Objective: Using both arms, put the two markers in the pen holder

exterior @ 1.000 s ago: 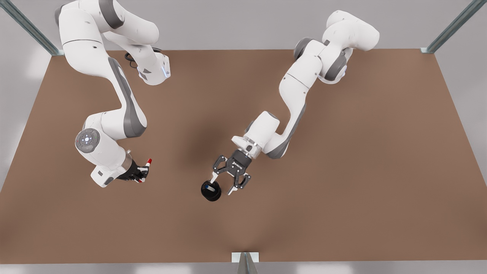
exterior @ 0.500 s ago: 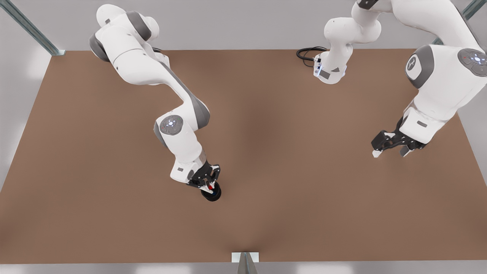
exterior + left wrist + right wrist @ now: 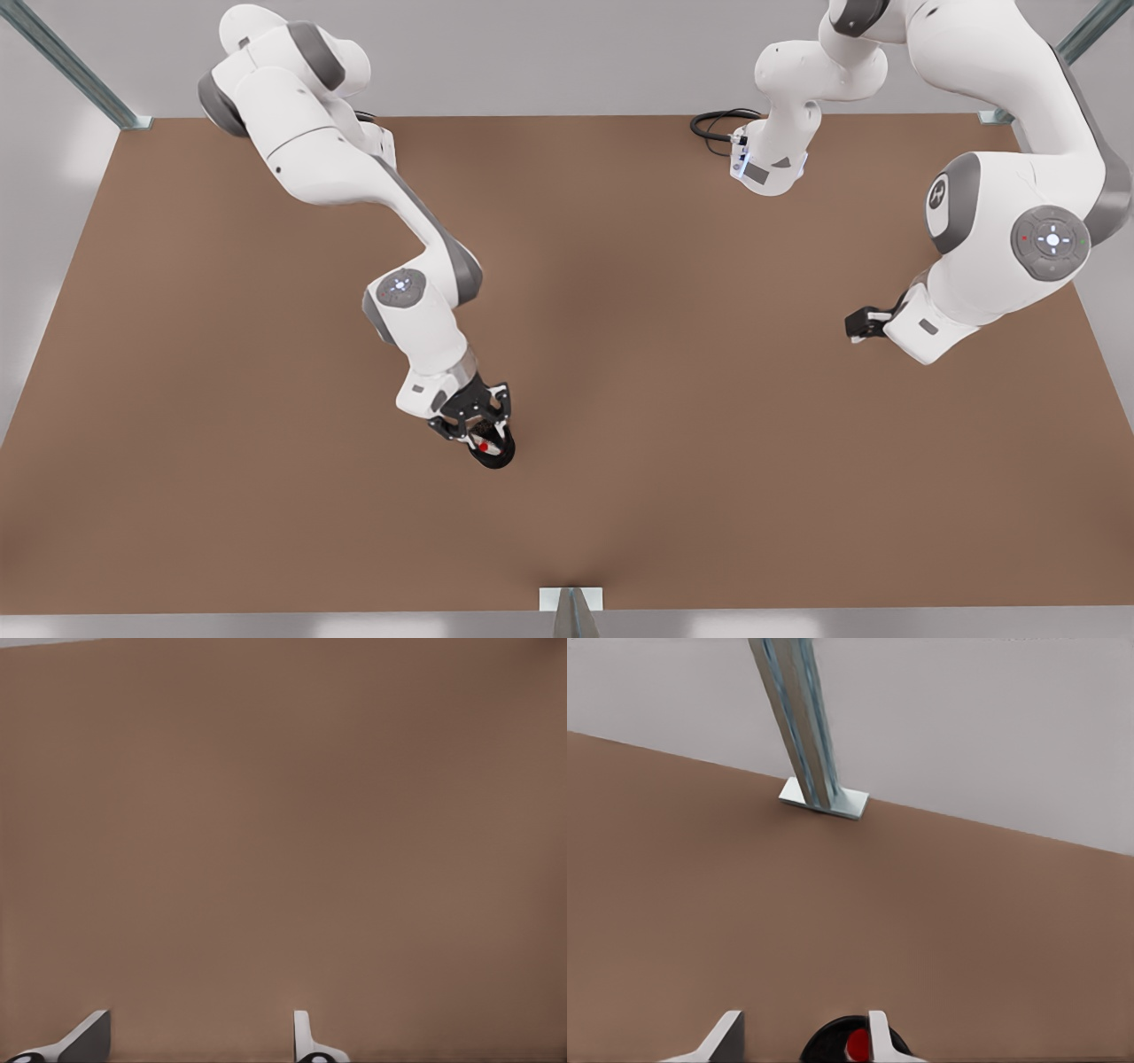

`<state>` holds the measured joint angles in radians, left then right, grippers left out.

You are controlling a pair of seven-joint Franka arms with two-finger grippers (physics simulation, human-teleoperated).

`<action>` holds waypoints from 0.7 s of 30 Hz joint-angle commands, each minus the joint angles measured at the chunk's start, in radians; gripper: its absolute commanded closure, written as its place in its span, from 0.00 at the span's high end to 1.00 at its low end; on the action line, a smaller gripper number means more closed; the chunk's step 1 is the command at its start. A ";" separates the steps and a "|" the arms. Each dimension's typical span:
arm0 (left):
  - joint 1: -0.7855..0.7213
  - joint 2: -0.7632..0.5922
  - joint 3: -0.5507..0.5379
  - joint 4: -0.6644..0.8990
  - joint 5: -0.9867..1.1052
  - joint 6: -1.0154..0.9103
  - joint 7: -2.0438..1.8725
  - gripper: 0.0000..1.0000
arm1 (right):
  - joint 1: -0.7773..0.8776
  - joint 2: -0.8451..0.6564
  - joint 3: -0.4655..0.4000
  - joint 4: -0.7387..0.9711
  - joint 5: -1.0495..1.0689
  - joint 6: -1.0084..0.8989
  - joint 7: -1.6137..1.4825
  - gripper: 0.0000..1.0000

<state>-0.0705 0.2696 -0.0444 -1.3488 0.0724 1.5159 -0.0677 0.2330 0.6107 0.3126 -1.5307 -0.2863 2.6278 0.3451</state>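
Right gripper (image 3: 479, 429) released above small black cylindrical pen holder (image 3: 493, 452), red-capped white marker (image 3: 484, 447) inside; retract straight upward; left gripper (image 3: 858, 324) waits apart, fingers spread.

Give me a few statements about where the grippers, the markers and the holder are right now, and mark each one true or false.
1. The right gripper is over the holder. True.
2. The red marker lies flat on the table. False: its red end shows inside the holder's rim.
3. The left gripper is near the holder. False: it hangs far off at the front view's right, over bare table.
4. The right gripper's fingers are apart. True.
5. The holder lies tipped on its side. False: it stands upright, rim up.
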 commanded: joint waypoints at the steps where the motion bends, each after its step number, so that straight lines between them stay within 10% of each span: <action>1: 0.000 -0.001 0.000 0.000 0.001 -0.023 0.072 1.00 | -0.003 -0.006 0.000 -0.009 -0.002 0.041 0.104 0.68; 7: -0.020 0.000 -0.005 0.010 0.001 -0.080 0.046 1.00 | -0.184 -0.403 -0.009 0.012 0.154 -0.622 -0.052 1.00; 9: -0.022 0.033 -0.006 0.022 0.003 -0.062 0.049 1.00 | -0.179 -0.466 -0.213 0.020 0.236 -0.842 -0.274 1.00; 21: -0.025 0.057 -0.008 0.028 0.003 -0.056 0.048 1.00 | -0.218 -0.388 -0.216 0.090 0.236 -0.957 -0.347 1.00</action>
<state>-0.0951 0.3271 -0.0520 -1.3212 0.0745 1.4613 -0.0318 0.0191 0.2230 0.0938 -1.4413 -0.0555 1.7638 0.1900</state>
